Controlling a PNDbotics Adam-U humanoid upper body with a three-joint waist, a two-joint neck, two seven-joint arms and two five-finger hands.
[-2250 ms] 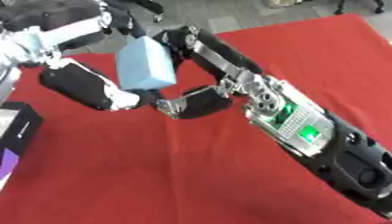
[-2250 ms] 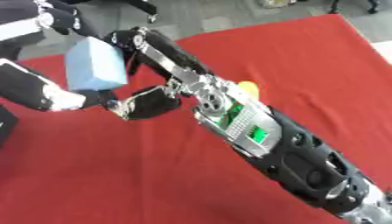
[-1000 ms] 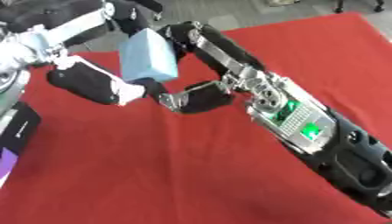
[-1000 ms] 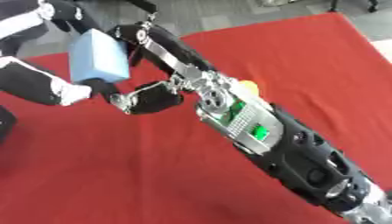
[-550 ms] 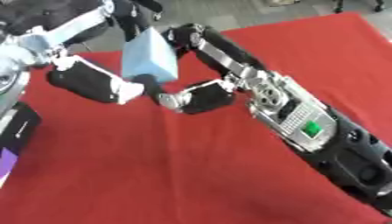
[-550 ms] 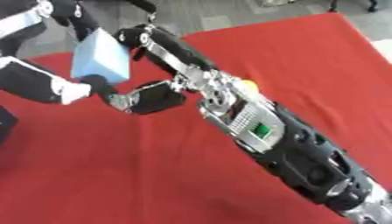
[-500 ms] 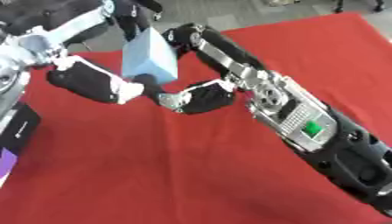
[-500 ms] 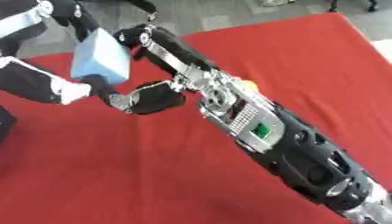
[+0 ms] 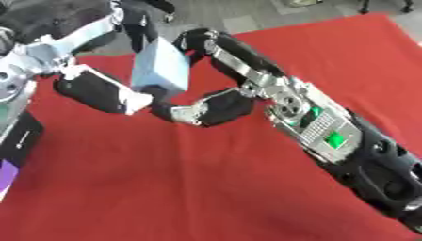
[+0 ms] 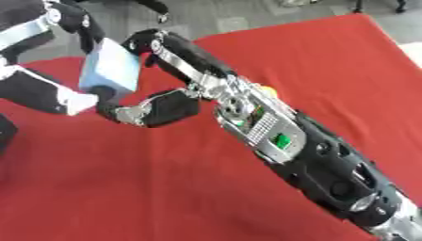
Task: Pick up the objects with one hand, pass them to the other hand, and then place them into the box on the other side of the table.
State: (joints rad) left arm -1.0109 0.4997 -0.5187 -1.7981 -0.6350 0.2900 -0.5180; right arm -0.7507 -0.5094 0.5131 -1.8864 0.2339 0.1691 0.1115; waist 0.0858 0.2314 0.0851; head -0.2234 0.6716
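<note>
Barely shifting since the earlier moments, keeping the pale blue block [image 9: 161, 68] aloft between both hands over the far left part of the table, only tipping it a little and easing it slightly lower in view. Starting nearest, at the table's near right corner: stretching the right forearm [image 9: 346, 150] diagonally across the red table cloth [image 9: 165, 188] toward the far left corner, showing a silver panel with a green light on its upper face. Passing just beside a small yellow thing [image 10: 265, 88] lying on the cloth at the arm's far side, too small to make out. Farther along, curling the right hand [image 9: 221, 104] round the block, hooking long fingers [image 9: 213, 43] over its upper right edge and tucking the thumb under its lower edge. Meeting it from the left, closing the left hand [image 9: 95, 89] on the same block, pressing a white-tipped thumb against the lower left corner and reaching a black finger over the top. Holding the block upright but tilted, clear of the cloth. Leaving the dark box [image 9: 16, 136], with a purple patch at its near end, sitting at the table's left edge, well below and left of the block. Showing grey floor [image 9: 247, 19] beyond the far edge.
</note>
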